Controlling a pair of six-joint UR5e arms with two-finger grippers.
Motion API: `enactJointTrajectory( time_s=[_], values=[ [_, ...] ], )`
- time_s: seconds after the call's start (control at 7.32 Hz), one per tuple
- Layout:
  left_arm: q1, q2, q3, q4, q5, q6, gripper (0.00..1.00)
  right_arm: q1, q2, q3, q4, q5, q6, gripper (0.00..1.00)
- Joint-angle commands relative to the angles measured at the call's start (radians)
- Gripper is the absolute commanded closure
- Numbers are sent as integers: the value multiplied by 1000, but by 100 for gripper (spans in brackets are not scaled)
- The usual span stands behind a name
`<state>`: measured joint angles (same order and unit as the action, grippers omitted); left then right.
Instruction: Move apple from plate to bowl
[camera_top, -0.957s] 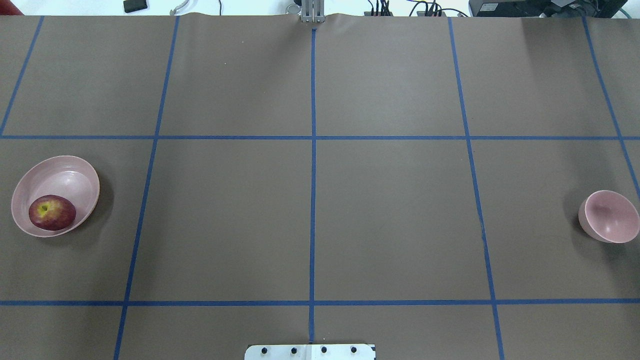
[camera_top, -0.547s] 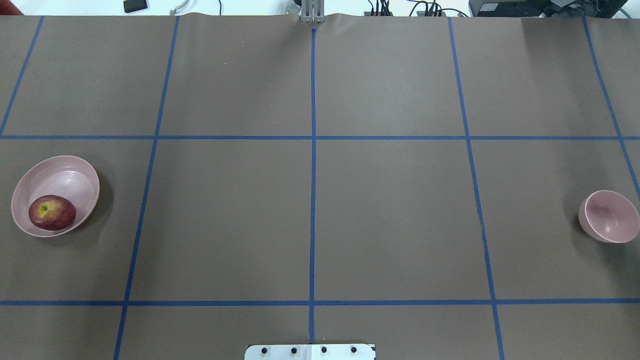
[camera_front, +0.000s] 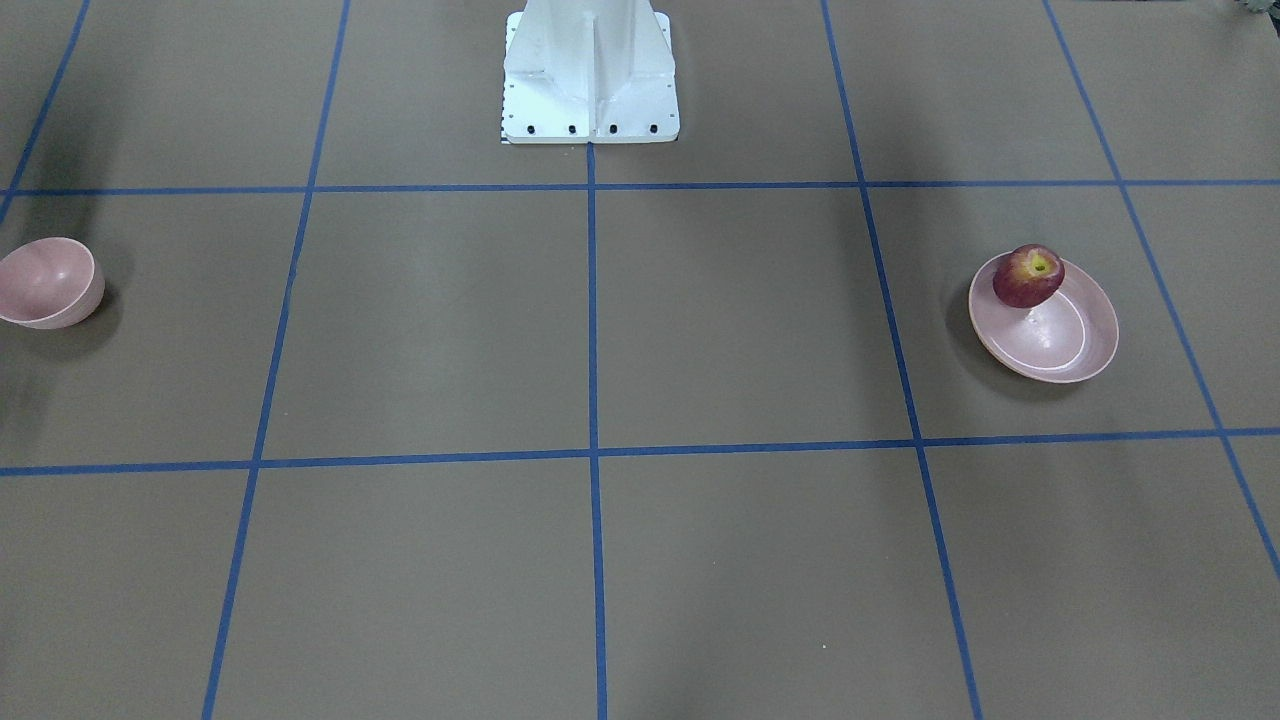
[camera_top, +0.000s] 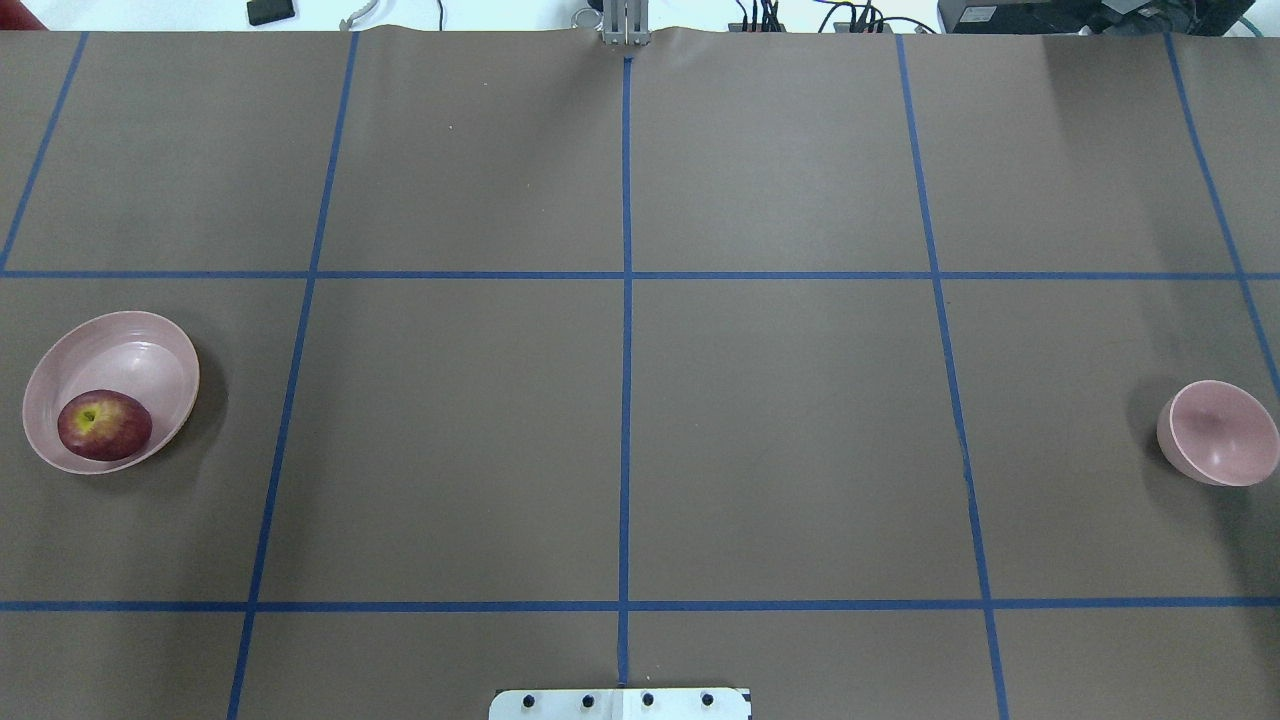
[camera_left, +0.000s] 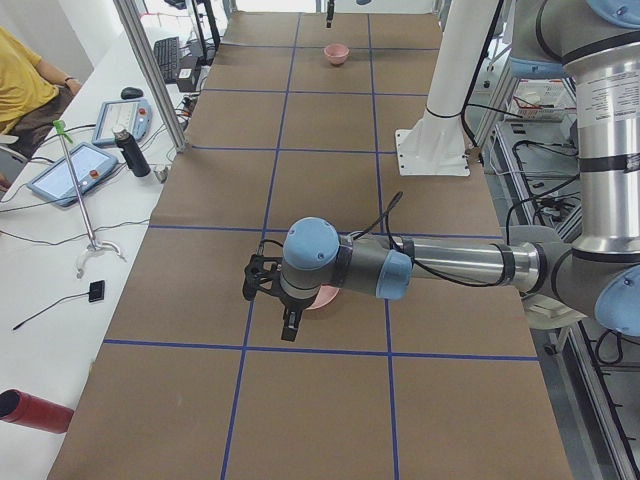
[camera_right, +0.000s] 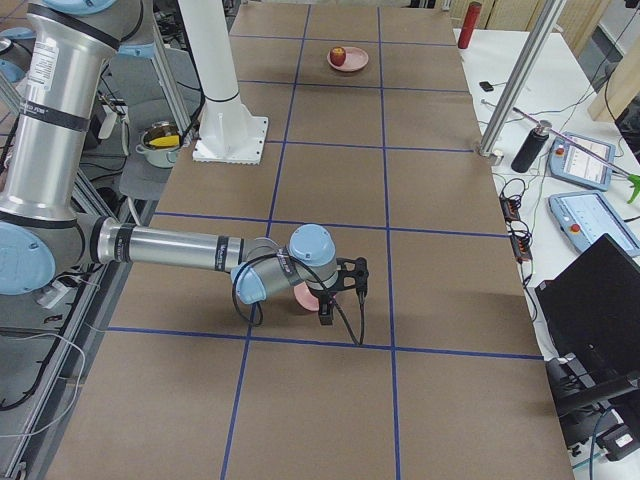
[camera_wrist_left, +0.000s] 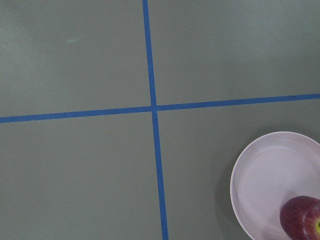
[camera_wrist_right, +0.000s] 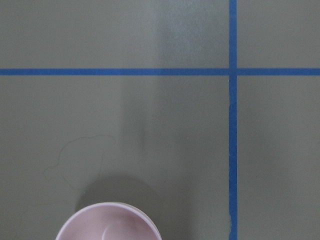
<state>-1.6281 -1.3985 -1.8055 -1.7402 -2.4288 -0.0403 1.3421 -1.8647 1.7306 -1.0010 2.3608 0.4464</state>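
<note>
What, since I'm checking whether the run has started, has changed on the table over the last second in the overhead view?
Nothing visibly changed. The apple lies on the plate near its edge, at the left of the overhead view, just as before. The bowl sits empty at the right, in the same spot.
</note>
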Motion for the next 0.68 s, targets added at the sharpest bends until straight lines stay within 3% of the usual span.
enactJointTrajectory(
  time_s=[0.0,0.27,0.41,0.55],
  values=[
    [2,1,-2,-2,-1,-1,2,-75,-14,-3,50,-26,60,1],
    [1,0,-2,-2,-1,-1,2,-165,-16,-26,135,-72,145,2],
    [2,0,-2,-2,-1,-1,2,-194,-16,-83,195,-93,147,4],
    [2,0,-2,-2,-1,-1,2,-205,-16,-130,262,-101,147,18]
  ],
)
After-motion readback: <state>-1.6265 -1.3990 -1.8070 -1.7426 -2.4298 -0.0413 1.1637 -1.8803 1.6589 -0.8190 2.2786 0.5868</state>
